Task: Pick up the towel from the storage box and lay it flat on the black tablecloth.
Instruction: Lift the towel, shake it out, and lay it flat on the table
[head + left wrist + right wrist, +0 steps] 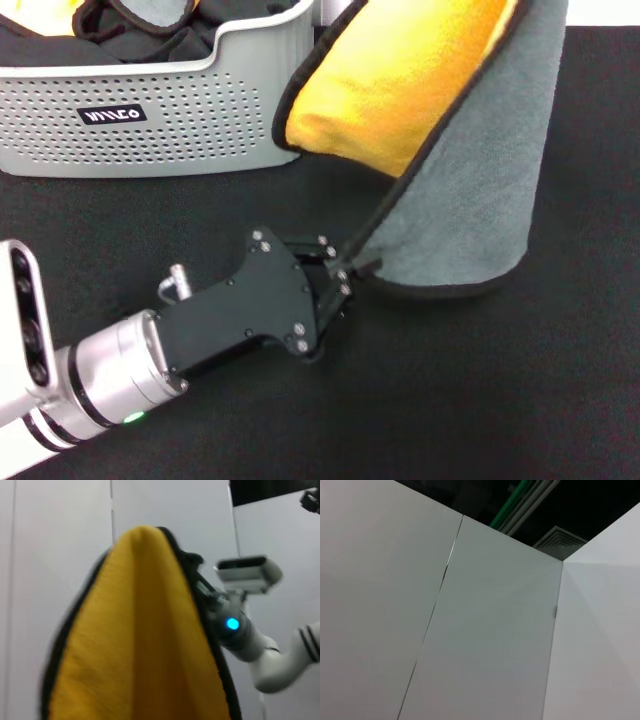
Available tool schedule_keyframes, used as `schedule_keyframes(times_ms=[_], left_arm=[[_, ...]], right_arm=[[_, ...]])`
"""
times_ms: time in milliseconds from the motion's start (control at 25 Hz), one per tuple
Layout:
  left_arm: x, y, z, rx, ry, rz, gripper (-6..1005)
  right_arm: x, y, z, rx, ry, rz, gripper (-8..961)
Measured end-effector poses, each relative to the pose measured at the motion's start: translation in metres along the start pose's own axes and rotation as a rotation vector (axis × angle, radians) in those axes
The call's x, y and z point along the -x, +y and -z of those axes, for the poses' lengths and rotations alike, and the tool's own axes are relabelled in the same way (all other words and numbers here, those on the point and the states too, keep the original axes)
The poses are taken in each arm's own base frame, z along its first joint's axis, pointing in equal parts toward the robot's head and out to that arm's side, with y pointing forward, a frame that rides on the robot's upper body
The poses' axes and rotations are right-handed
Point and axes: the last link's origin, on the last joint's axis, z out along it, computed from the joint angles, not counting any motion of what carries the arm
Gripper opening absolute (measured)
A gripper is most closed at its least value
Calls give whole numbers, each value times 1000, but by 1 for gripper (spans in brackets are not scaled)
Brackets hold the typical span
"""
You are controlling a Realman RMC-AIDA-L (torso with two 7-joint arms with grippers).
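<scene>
The towel (455,150) hangs in the air to the right of the storage box (150,110), folded over so its yellow-orange plush face bulges toward the box while its grey face drapes down on the far side, black stitched edging running along every visible border; its lowest corner hangs low over the black tablecloth (480,400), though whether it touches cannot be told. The storage box is a light grey plastic basket with dot-perforated sides, rounded corners, a dipped rim and a small black label with white lettering, standing upright on the black tablecloth with dark and yellow cloths bunched inside. The black tablecloth is a finely textured sheet lying flat under the box and spreading out in front of it and to its right.
</scene>
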Motion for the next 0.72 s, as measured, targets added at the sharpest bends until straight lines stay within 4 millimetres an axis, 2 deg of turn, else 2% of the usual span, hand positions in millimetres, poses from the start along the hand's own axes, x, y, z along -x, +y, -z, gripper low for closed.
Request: schedule_keyframes(times_ms=[240,440,720], left_arm=[[-12,-6,7,-44,71,78,22],[-29,-3,21,-2,160,58,7],[-50,8,62,9,220,39,8]], right_arm=[[0,8,0,69,36,-14,6],[-2,19,7,95,76,-30,6],[-2,50,25,90,143,-81,6]])
